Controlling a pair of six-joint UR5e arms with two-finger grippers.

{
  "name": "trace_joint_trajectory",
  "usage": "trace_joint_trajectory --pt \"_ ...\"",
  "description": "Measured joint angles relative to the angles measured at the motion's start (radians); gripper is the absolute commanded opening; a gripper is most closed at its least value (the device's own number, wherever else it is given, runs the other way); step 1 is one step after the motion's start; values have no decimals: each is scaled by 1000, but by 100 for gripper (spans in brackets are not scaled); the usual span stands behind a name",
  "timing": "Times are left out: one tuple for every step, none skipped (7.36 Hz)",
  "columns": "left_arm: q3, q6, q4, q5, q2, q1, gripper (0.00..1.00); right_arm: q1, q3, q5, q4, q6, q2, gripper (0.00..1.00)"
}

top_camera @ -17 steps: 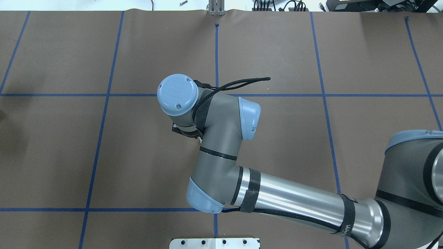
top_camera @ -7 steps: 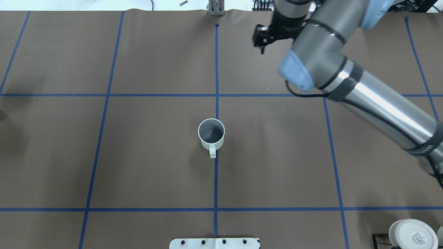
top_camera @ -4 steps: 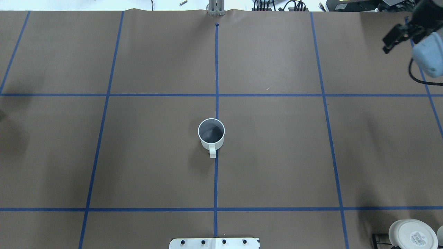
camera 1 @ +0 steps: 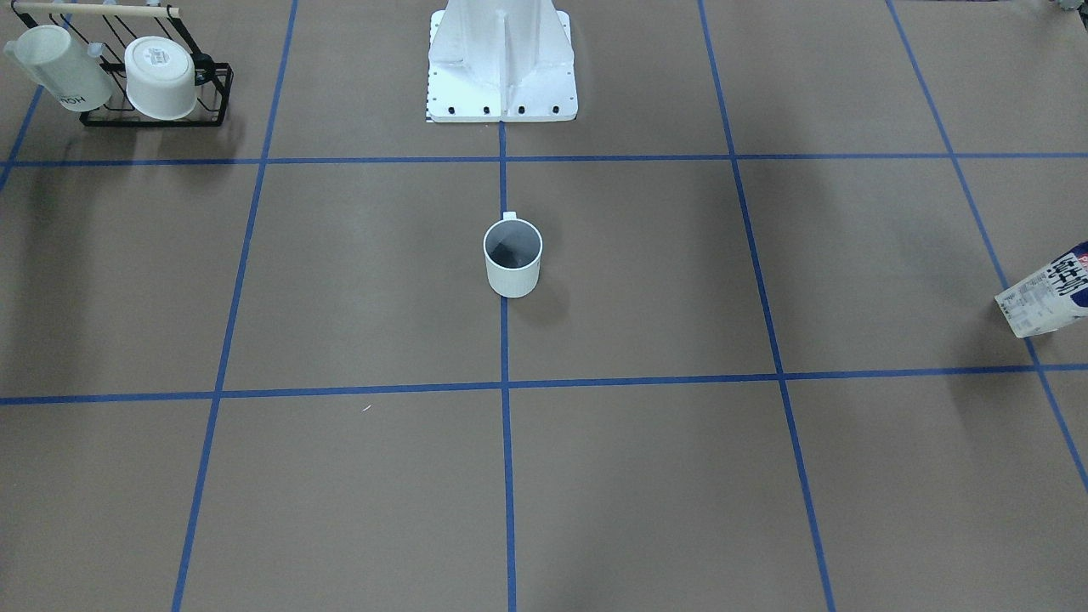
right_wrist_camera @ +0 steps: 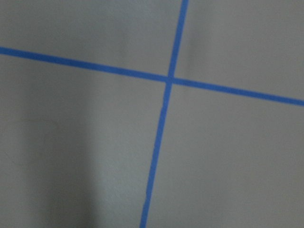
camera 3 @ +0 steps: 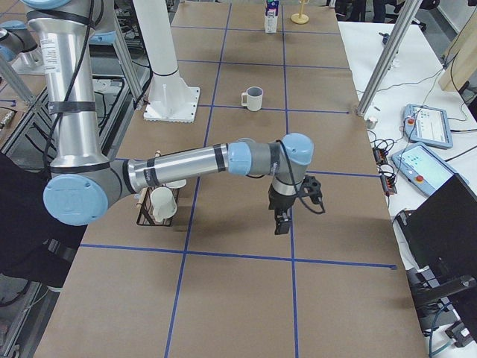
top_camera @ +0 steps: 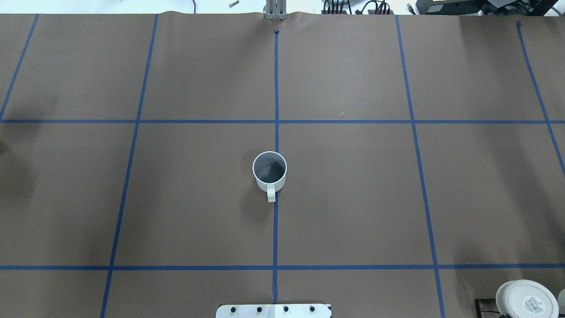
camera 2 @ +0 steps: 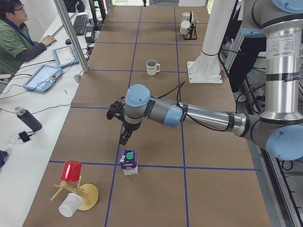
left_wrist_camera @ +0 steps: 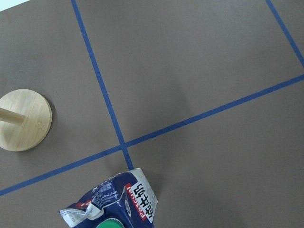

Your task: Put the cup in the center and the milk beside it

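The table (top_camera: 353, 194) is big, flat and brown, with thin blue tape lines that make a grid of squares. A white base plate (camera 1: 501, 93) sits at my edge of it.

The cup (top_camera: 269, 174) stands upright in the center (top_camera: 207, 190), right on the middle blue line. It is small and white-grey, and dark inside. Its little handle points back at me. Nothing touches it.

The milk (camera 2: 128, 161) is well apart from the cup, far out at the end of the table on my left side. It stands upright just beside a spot where two blue lines cross. I can see its green cap, its navy blue top and its red band from my left wrist.

My left gripper (camera 2: 124, 139) hangs in the air near the milk, a bit above it and not touching it. I cannot tell if its fingers are wide or narrow. My right gripper (camera 3: 281, 222) points down over the bare table on my right side, close to a blue line and far from the cup. I cannot tell how its fingers stand either. My right wrist sees only a blurry tape cross.

A black rack (camera 1: 153, 123) near my right side holds two white cups. Beside the milk is a wooden stand (camera 2: 87, 196) with a red cup (camera 2: 71, 171) on it
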Motion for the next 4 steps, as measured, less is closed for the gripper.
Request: trace_joint_trajectory --pt "10 -3 0 0 -3 -2 99 20 9 -2 1 -1 -31 100" --pt "47 -14 0 0 -21 -4 99 29 20 -5 1 -1 -38 100" --pt "106 -43 -13 8 -52 -7 99 31 24 -7 0 -1 -38 100" --pt "178 -70 -51 23 -78 -9 98 31 25 -7 -2 0 -38 100"
